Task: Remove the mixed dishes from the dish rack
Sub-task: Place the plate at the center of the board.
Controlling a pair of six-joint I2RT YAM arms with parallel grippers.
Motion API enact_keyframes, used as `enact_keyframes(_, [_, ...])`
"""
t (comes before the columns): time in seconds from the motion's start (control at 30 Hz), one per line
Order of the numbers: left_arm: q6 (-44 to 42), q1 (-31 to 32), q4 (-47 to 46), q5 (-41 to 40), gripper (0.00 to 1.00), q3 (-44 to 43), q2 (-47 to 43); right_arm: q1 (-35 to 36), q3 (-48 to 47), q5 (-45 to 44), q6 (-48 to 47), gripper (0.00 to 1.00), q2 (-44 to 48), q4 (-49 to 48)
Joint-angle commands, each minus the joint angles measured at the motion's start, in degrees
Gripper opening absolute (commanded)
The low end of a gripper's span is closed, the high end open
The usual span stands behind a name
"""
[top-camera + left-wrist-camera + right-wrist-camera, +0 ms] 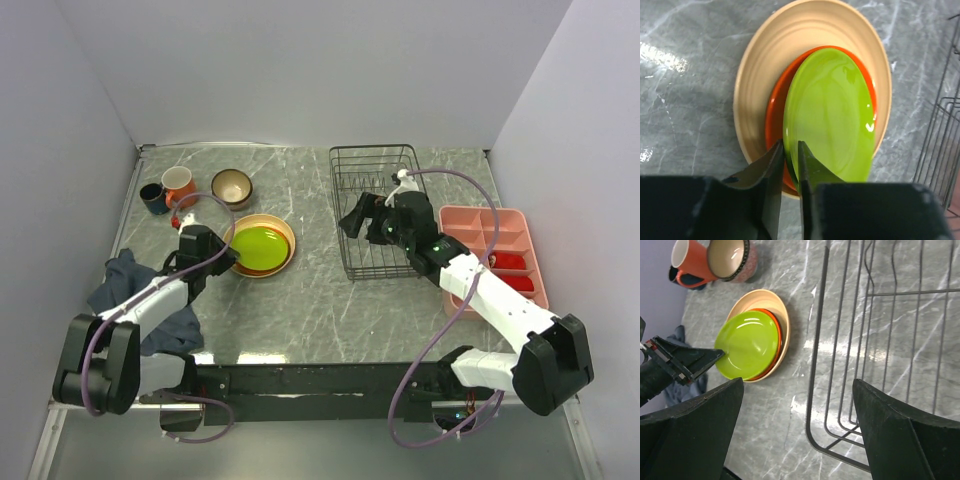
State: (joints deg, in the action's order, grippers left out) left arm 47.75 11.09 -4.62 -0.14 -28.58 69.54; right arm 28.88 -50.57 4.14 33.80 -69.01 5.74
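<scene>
On grey marble-look table (300,310), left of rack (372,150): round plates stacked face up, glossy green (832,115) on orange (775,107) on wide ridged tan (785,45). Green shifted off-centre toward left gripper (791,146). Fingers astride green rim, narrow gap only; pinching or free, cannot tell. Right gripper (798,382) over rack, fingers spread wide, nothing between. Rack: black wire, rectangular, long axis running away from arm bases. Far left: orange mug (178,183), bowl (231,187), mouths up.

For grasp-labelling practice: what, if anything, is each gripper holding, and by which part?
Right gripper: nothing, jaws open. Left gripper straddles the near rim of the round green plate; whether it grips cannot be told.
</scene>
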Motion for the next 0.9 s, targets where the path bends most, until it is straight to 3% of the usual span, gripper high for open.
enact_keyframes(0.0, [-0.5, -0.3, -0.5, -0.4, 0.27, -3.4, 1.7, 0.2, -2.3, -3.8, -2.2, 0.97, 3.0, 1.5])
enact_keyframes(0.03, [-0.7, -0.4, -0.2, -0.6, 0.41, -3.6, 1.5, 0.2, -2.5, -4.1, -2.9, 0.97, 3.2, 1.7])
enact_keyframes(0.13, [-1.9, -0.4, 1.3, -1.5, 0.64, -3.9, 0.1, 0.2, -3.0, -6.9, -4.5, 0.96, 3.8, 3.0])
enact_keyframes(0.33, [-5.1, -0.4, 6.4, -2.2, 0.92, -5.9, -3.3, 0.1, -6.4, -13.4, -9.1, 0.97, 3.3, 6.3])
enact_keyframes(0.53, [-11.3, -0.4, 12.4, -3.4, 0.97, -8.4, -8.4, -0.1, -13.0, -21.9, -14.7, 0.97, -0.2, 10.4])
enact_keyframes(0.87, [-21.5, 0.1, 19.0, -7.7, 0.99, -7.6, -27.1, -0.8, -26.2, -35.2, -23.1, 0.89, -13.6, 14.9])
